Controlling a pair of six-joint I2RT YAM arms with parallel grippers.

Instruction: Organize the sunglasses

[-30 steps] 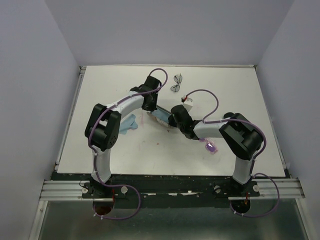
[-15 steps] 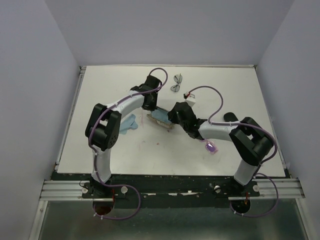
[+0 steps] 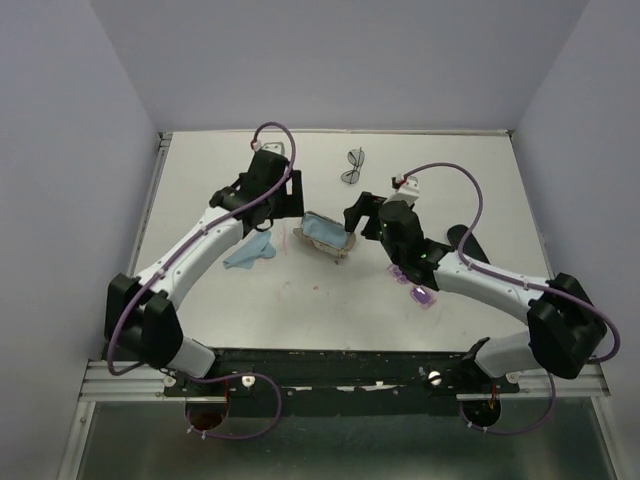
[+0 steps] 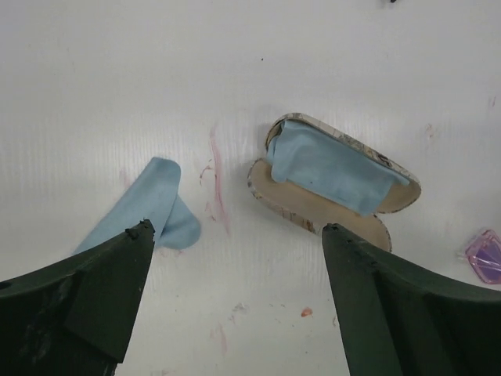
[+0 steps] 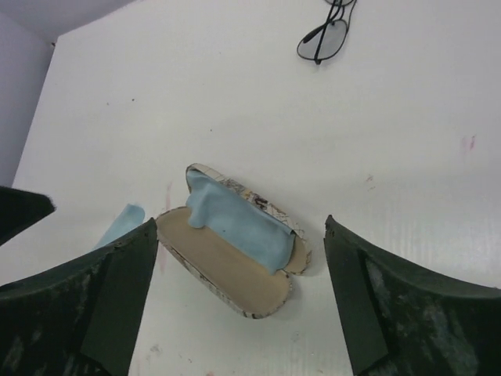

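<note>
Well, pink sunglasses (image 3: 422, 296) translucent; dark pr (image 3: 353, 166) thin-framed

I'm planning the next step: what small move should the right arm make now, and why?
Probably move the open, empty right tool toward the thin dark-framed grey-lensed sunglasses: they lie loose beyond the open patterned tan-lined case.

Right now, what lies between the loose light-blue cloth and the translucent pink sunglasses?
The open oblong hard case with tan lining, a second blue cloth inside, lies between the loose light-blue cloth and the pink sunglasses; left wrist view shows it.
</note>
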